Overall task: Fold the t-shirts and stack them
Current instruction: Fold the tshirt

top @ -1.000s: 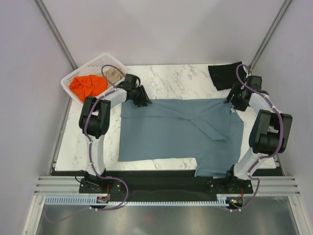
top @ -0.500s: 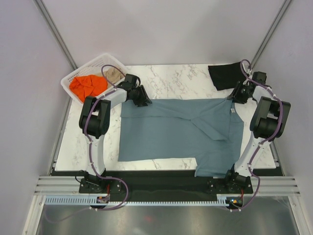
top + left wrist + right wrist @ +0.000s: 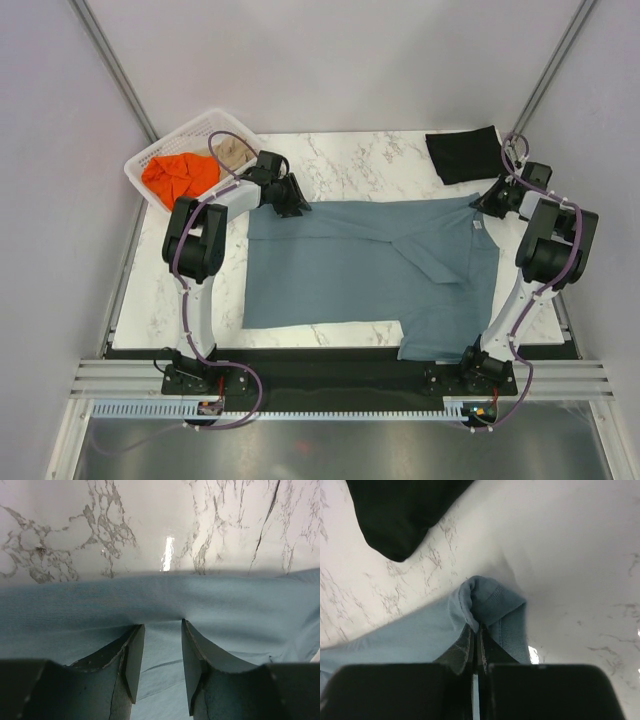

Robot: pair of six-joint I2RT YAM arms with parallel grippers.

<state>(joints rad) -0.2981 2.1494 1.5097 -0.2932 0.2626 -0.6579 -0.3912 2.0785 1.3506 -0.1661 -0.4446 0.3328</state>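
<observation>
Marbled tabletop [image 3: 350,160] is carrying the slate blue-grey t-shirt [image 3: 340,270], lying flat, one part drooping over the near edge. Limp and light, it is asking for holds at hems and corners. At its far hem the right gripper [image 3: 475,630] is clenching a corner; the left gripper [image 3: 159,630] is hovering, jaws spread. Beyond, the basket [image 3: 190,125] is half hiding an orange t-shirt [image 3: 178,175] and a beige t-shirt [image 3: 232,152].

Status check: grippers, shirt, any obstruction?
Left gripper open at far edge of blue-grey t-shirt. Right gripper shut on its far right corner. Black t-shirt lies just beyond, not touching.
</observation>
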